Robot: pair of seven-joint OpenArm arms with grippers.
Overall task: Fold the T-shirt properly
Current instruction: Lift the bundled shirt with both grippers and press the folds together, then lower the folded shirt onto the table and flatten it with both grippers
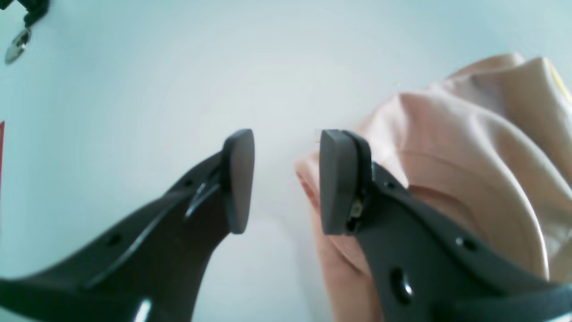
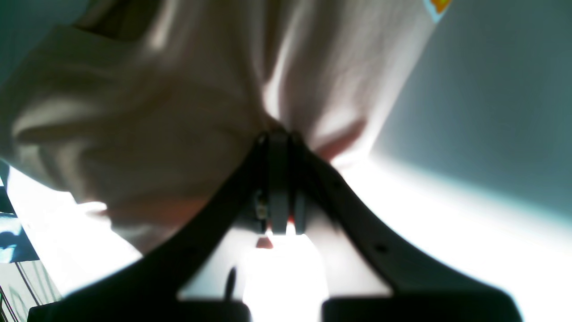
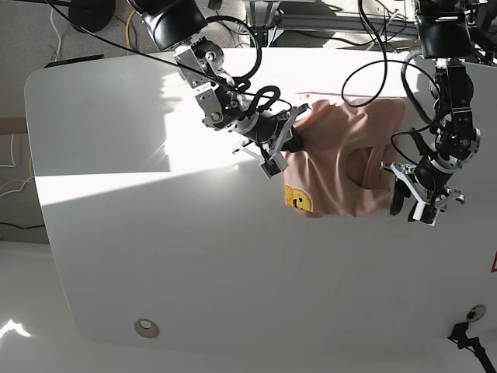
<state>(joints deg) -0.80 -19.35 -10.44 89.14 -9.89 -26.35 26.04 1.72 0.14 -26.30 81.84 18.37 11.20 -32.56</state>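
Left wrist view: left end effector (image 1: 286, 181) has its jaws parted with mostly bare worktop (image 1: 134, 89) and a bit of T-shirt edge in the gap, nothing held. The T-shirt (image 1: 469, 147) sits just off the one finger, hem or sleeve edge bunched right beside that pad (image 1: 335, 179) and running under it; can't tell if it touches.

Right wrist view: right end effector (image 2: 279, 147) is clamped tight on a pinch of T-shirt fabric, cloth draping up and away from the tips.

Base view, near to far from the T-shirt (image 3: 342, 155): it lies partly gathered on the far side of the worktop (image 3: 155, 256), neckline facing the left arm's side, a yellow smiley print (image 3: 298, 200) on its near edge. Left end effector (image 3: 419, 198) hangs just off the T-shirt's near corner on that side, apart from it by a sliver. Right end effector (image 3: 283, 144) is on the opposite edge, gripping.

So, my read: the garment's long axis runs between the two arms, one end pinned by the right. The left is the free one and the nearer to the loose edge; its target lies sideways toward the T-shirt, not ahead, so it likely needs to shift across before closing.
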